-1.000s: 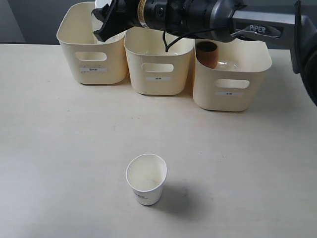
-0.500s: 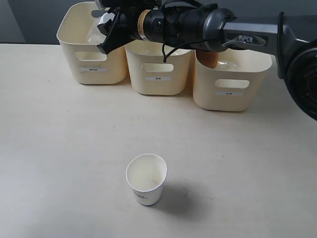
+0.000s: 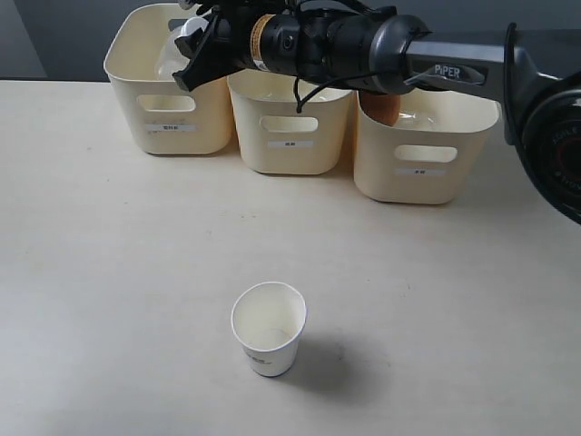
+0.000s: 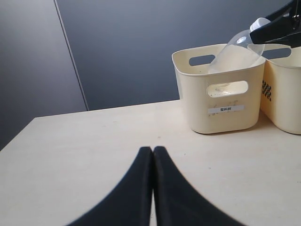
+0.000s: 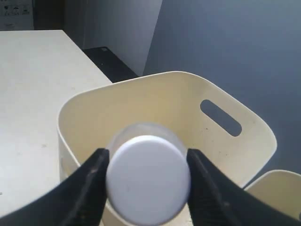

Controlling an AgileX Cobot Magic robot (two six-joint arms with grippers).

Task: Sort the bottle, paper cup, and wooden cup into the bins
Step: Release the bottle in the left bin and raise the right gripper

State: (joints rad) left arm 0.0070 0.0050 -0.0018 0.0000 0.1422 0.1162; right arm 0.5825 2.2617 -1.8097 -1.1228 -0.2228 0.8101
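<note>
**Operator:** Status of the right gripper (image 5: 146,162)?

**Technician:** Its fingers are pinching the bottle (image 4: 233,51) at the white cap. The bottle hangs tilted, its body reaching down inside the left bin (image 3: 128,71), directly ahead of the fingertips. The left gripper (image 4: 152,151) is pressed together, holds nothing and sits high over the table (image 3: 109,272), well apart from the bins.

**Operator:** Location of the remaining items?

**Technician:** The wooden cup (image 3: 384,110) stands in the right bin (image 3: 472,123), back along the arm behind the right gripper. The paper cup (image 3: 269,328) stands upright on the table, well apart from both grippers. The middle bin (image 3: 336,145) appears to hold none of the three items.

**Operator:** Failure risks from this state?

**Technician:** Three, as judgement:
1. The cap is a small, smooth hold. The bottle may pivot or slip and drop unevenly.
2. The bottle is tilted. Release with its body against the rim may tip it outward onto the table.
3. The arm spans the middle bin. A low withdrawal may catch a rim and shift the bins.
</note>
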